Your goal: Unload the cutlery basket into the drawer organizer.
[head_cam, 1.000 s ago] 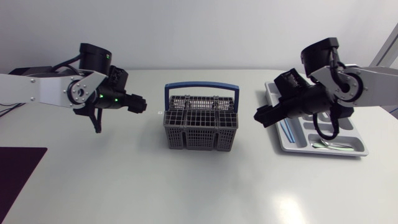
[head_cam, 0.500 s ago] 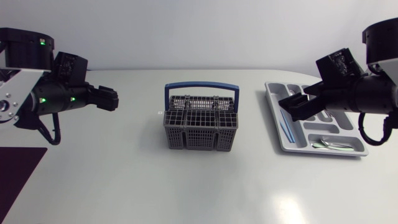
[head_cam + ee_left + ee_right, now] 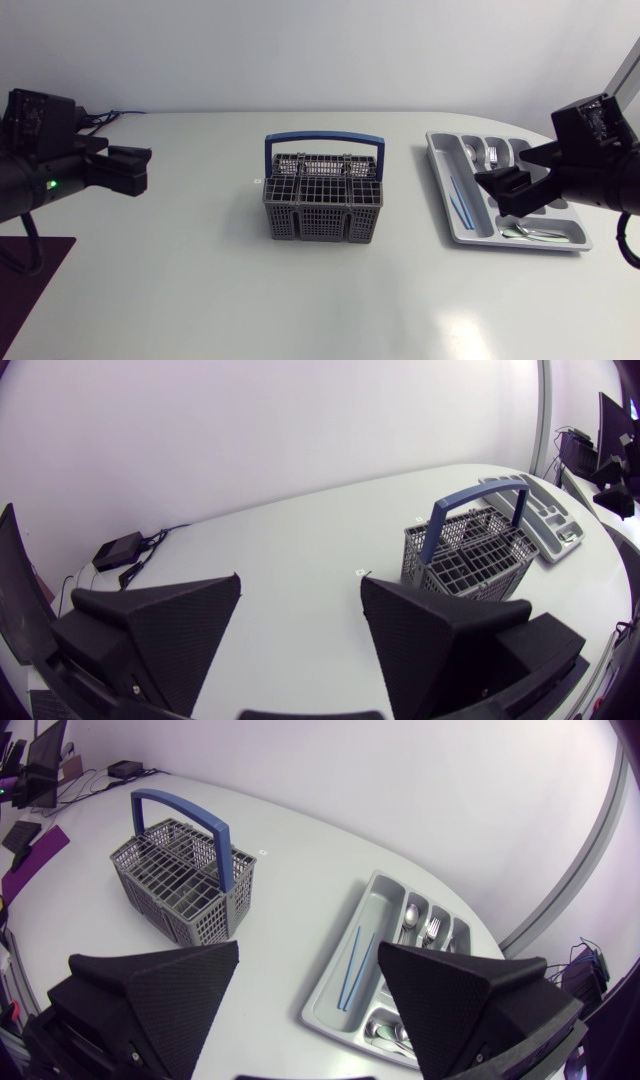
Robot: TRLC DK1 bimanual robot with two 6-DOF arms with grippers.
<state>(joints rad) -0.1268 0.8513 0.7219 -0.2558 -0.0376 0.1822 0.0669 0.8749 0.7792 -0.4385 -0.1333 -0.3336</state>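
The grey cutlery basket (image 3: 323, 203) with its blue handle (image 3: 323, 139) stands at the table's middle; no cutlery shows in it. The silver drawer organizer (image 3: 463, 228) lies at the right, holding blue sticks (image 3: 458, 200), forks (image 3: 488, 152) and spoons (image 3: 535, 233). My left gripper (image 3: 140, 170) hangs open far left of the basket, pointing toward it. My right gripper (image 3: 508, 190) hangs open above the organizer. From the left wrist, the basket (image 3: 470, 550) and organizer (image 3: 540, 520) lie far ahead of the open gripper (image 3: 300, 582). From the right wrist, the basket (image 3: 180, 885) and organizer (image 3: 330, 990) lie below the open gripper (image 3: 308, 950).
A dark purple mat (image 3: 30, 270) lies at the table's front left edge. A small white tag (image 3: 257, 181) sits just left of the basket. Bare white tabletop (image 3: 320, 300) spreads in front of the basket.
Both arms have drawn back from the basket toward the view's sides: the left gripper went left, the right gripper went right over the organizer. The basket and organizer stayed put.
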